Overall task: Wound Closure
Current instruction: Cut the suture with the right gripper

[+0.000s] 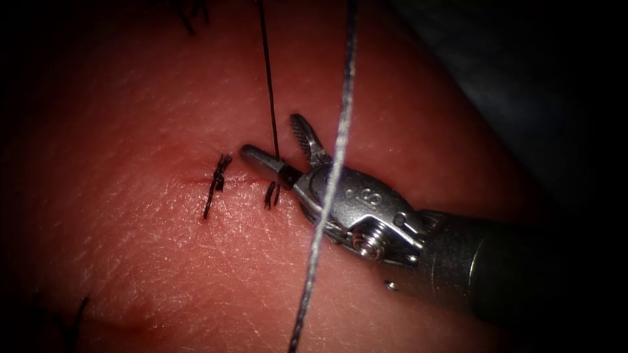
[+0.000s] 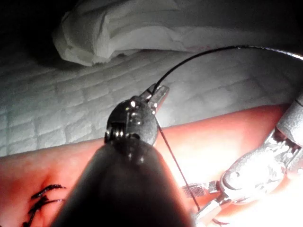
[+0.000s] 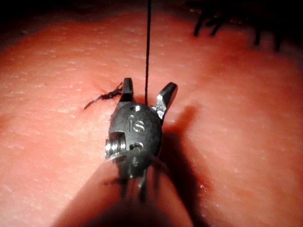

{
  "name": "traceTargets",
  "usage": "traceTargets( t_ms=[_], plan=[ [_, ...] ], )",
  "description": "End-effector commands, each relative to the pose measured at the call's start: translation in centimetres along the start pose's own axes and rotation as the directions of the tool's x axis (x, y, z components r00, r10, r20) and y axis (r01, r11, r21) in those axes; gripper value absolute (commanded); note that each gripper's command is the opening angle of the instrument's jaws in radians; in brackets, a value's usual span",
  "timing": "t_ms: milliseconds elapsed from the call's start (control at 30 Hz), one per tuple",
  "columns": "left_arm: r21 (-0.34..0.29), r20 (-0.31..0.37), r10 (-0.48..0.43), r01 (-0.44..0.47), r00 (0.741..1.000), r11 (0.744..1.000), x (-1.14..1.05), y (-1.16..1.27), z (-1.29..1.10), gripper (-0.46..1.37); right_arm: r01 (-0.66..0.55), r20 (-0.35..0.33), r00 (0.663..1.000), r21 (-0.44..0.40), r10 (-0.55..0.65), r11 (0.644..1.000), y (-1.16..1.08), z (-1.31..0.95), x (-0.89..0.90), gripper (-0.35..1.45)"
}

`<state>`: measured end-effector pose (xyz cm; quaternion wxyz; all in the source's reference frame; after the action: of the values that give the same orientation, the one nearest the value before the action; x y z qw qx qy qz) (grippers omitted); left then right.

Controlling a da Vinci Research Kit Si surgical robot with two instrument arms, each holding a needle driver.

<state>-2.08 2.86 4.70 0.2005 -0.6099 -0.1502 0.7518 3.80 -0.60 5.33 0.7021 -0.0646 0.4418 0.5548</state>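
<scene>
Endoscope: slim steel right needle driver (image 1: 271,135) released, gripping nothing, spread over the right end of the shallow reddened cut (image 1: 196,180) in the pink pork tissue (image 1: 163,261). Thin black thread (image 1: 268,78) rising straight up from a dark stitch (image 1: 271,194) on the cut, running between the parted jaws. Second dark stitch (image 1: 216,183) left of that, across the cut. Blurred grey strand (image 1: 340,150) crossing in front, right of the cut. Left wrist: dark left needle driver (image 2: 160,92) clenched on the thread (image 2: 175,161), well above the cut. Dark arc (image 2: 213,51) leaving those jaws; needle or thread, cannot tell. Right wrist: right driver (image 3: 149,87) parted, thread (image 3: 148,42) upright between the tips, just above the cut.
</scene>
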Motion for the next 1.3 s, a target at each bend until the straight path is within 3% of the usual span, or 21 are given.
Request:
traceTargets(
  t_ms=[33,133,267,500,1300],
  plan=[
    [-0.011,-0.001,0.000,0.000,1.000,1.000,0.00,0.00,0.01,-0.35,0.000,-0.001,1.000,0.005,0.000,1.000,-0.01,0.03,0.00,0.79],
    [-0.012,-0.003,0.001,-0.001,1.000,1.000,0.01,0.01,0.02,-0.35,-0.001,-0.002,1.000,0.017,0.001,1.000,-0.03,0.08,-0.01,0.71],
    [-0.015,-0.006,0.003,-0.003,1.000,1.000,0.04,0.04,0.04,-0.35,-0.002,-0.003,1.000,0.012,0.002,1.000,-0.05,0.18,-0.01,0.83],
    [-0.016,-0.008,0.004,-0.004,1.000,1.000,0.06,0.06,0.06,-0.35,-0.004,-0.003,1.000,0.021,0.004,1.000,-0.03,0.29,0.00,0.77],
    [-0.029,-0.018,0.008,-0.008,1.000,1.000,0.12,0.12,0.11,-0.35,-0.010,-0.004,1.000,0.021,0.010,1.000,-0.08,0.61,0.02,0.87]
  ],
)
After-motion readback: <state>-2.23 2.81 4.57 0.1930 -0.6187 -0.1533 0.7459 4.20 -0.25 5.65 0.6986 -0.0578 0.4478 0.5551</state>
